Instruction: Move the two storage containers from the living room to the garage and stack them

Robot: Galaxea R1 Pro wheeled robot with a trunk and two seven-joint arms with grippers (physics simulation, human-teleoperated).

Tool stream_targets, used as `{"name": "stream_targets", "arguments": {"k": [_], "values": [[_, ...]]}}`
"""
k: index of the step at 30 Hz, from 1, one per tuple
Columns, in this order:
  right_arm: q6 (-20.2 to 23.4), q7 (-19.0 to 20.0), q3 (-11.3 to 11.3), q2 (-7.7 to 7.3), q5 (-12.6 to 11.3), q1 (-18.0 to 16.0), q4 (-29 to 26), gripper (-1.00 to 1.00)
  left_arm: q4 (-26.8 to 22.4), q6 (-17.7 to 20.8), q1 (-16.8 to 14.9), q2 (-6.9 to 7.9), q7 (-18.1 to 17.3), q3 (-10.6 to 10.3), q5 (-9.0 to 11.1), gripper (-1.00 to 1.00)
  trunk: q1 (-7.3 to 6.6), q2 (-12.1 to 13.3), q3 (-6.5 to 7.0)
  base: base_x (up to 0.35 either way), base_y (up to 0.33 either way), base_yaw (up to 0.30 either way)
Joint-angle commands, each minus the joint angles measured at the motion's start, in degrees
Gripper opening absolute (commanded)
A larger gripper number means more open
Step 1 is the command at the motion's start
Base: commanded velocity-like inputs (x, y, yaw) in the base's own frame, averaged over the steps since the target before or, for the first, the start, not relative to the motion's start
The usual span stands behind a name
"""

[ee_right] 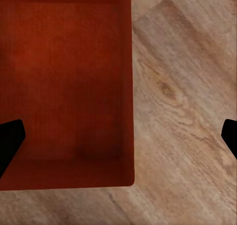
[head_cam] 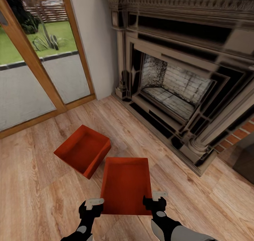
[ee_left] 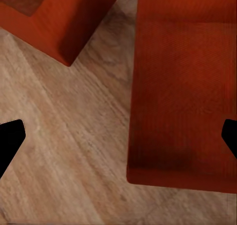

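- Setting: living room, light wood plank floor (head_cam: 42, 184). Dark ornate fireplace (head_cam: 176, 82) ahead and to the right, red brick (head_cam: 240, 133) at its right edge. Wood-framed glass door (head_cam: 38, 68) to the left, lawn and paving visible through it.
- Near bin (head_cam: 125, 186): red-orange, open-topped, rectangular, upright on the floor directly in front of the robot, between the two arms. Interior looks empty.
- Far bin (head_cam: 83, 151): same colour and form, on the floor just beyond and to the left of the near bin, turned at an angle to it. The two sit close; they do not touch.
- Left claw (head_cam: 94, 202): at the near-left corner of the near bin, by its nearest wall. Fingers spread wide. In the left wrist view the dark fingertips (ee_left: 10, 141) sit at opposite edges of the picture, one over the floor, one over the bin's interior, so they straddle the bin's left wall. Nothing gripped.
- Right claw (head_cam: 157, 198): at the near-right corner of the near bin. Fingers likewise spread apart; in the right wrist view one tip (ee_right: 10, 138) lies over the bin interior and the other over the floor, straddling the right wall. Nothing gripped.
- Contact between either claw and the bin walls: cannot tell.
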Motion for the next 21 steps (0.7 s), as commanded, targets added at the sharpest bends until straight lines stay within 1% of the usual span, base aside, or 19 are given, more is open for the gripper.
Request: {"name": "stream_targets", "arguments": {"k": [1, 3, 5, 8, 11, 21], "values": [[-0.2, -0.2, 0.5, 0.01, -0.6, 0.0, 0.1, 1.0, 0.1, -0.3, 0.0, 0.02, 0.3, -0.6, 1.0, 1.0, 0.22, -0.4, -0.22, 0.0, 0.0, 0.0], [-0.2, -0.2, 0.5, 0.01, -0.5, 0.0, 0.1, 1.0, 0.2, -0.5, 0.0, 0.04, 0.2, -0.6, 1.7, 1.0, 0.66, -1.2, -0.58, 0.0, 0.0, 0.0], [-0.2, -0.2, 0.5, 0.01, -0.3, 0.0, 0.1, 1.0, 0.3, -0.5, 0.0, 0.05, 0.2, -0.6, 2.0, 1.0, 1.1, -2.0, -0.94, 0.0, 0.0, 0.0], [-0.2, -0.2, 0.5, 0.01, 0.8, 0.0, 0.1, 1.0, 0.3, -0.5, 0.0, 0.06, 0.2, -0.6, 2.1, 1.0, 1.76, -3.2, -1.48, 0.0, 0.0, 0.0], [-0.2, -0.2, 0.5, 0.01, 1.4, 0.0, 0.1, 1.0, 0.3, -0.5, 0.0, 0.06, 0.2, -0.6, 2.2, 1.0, 2.42, -4.4, -2.01, 0.0, 0.0, 0.0], [-0.2, -0.2, 0.5, 0.01, 1.6, 0.0, 0.1, 1.0, 0.2, -0.5, 0.0, 0.19, 0.2, -0.6, 2.5, 1.0, 4.61, -8.5, -3.81, 0.0, 0.0, 0.0]]}}
